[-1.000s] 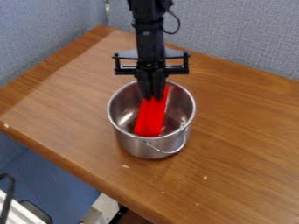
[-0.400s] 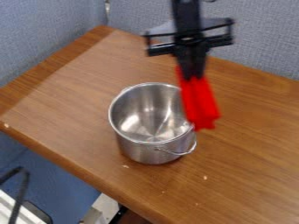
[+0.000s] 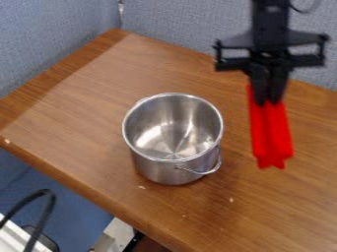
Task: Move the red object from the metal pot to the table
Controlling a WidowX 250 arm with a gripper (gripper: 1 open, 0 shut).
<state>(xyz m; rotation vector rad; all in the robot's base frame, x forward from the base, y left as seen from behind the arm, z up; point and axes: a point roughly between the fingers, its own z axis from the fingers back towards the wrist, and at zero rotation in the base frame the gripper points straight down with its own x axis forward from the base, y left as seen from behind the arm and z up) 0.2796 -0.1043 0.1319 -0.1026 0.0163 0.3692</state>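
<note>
gripper (image 3: 270, 91): upper right of frame, pointing straight down, black fingers closed on the top end of the red bar
arm: black column coming down from the top edge of the frame, with a black crossbar just above the fingers
red bar (image 3: 270, 131): held by its upper end, hanging below the gripper, long and thick, bright red; sits right of the pot and fully outside it
bar lower end: at about the height of the pot's base in the picture, over bare tabletop; looks slightly blurred, so I can't tell if it touches the table or hangs just above it
metal pot (image 3: 172, 137): centre of frame, upright, shiny steel, straight sides, rolled rim; inside is bare metal with reflections
pot handle: thin wire bail, lying down against the front right of the pot
pot vs bar: apart, a clear strip of table shows between the pot's right wall and the bar
table (image 3: 73, 103): brown wood grain, rounded edge running from lower left toward bottom centre; pot stands on it near the front edge
background: blue-grey fabric wall behind the table, upper left and right
lower left corner: dark cable loop below the table edge
</note>
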